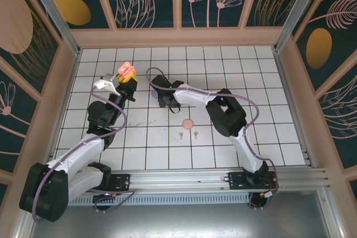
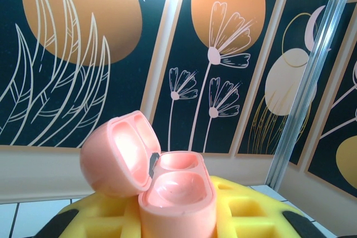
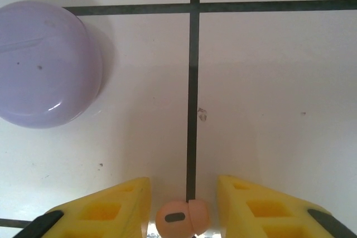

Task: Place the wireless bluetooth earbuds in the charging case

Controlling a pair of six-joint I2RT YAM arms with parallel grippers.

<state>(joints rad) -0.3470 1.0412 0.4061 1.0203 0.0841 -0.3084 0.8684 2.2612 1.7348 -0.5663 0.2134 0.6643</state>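
Starting on your left: your left gripper point(image 1: 126, 77) is raised off the tiled table point(image 1: 223, 71) and clamped shut on the coral-pink case point(image 2: 177, 193). Its lid point(image 2: 114, 157) is flipped back to the left and both wells look bare. Further right, your right gripper point(image 3: 183, 194) is down at the tiles with its yellow fingers point(image 3: 106, 213) apart around a coral earbud point(image 3: 181, 219). There's a sliver of gap on each side. The earbud's bottom is cut off by the frame edge, so I can't tell about contact lower down. A closed lilac case point(image 3: 47, 65) sits near, ahead-left of the fingers. Right again, a closed pink case point(image 1: 188, 122) lies near two pale pink earbuds point(image 1: 181, 134) point(image 1: 196, 133), too tiny to make out in detail.
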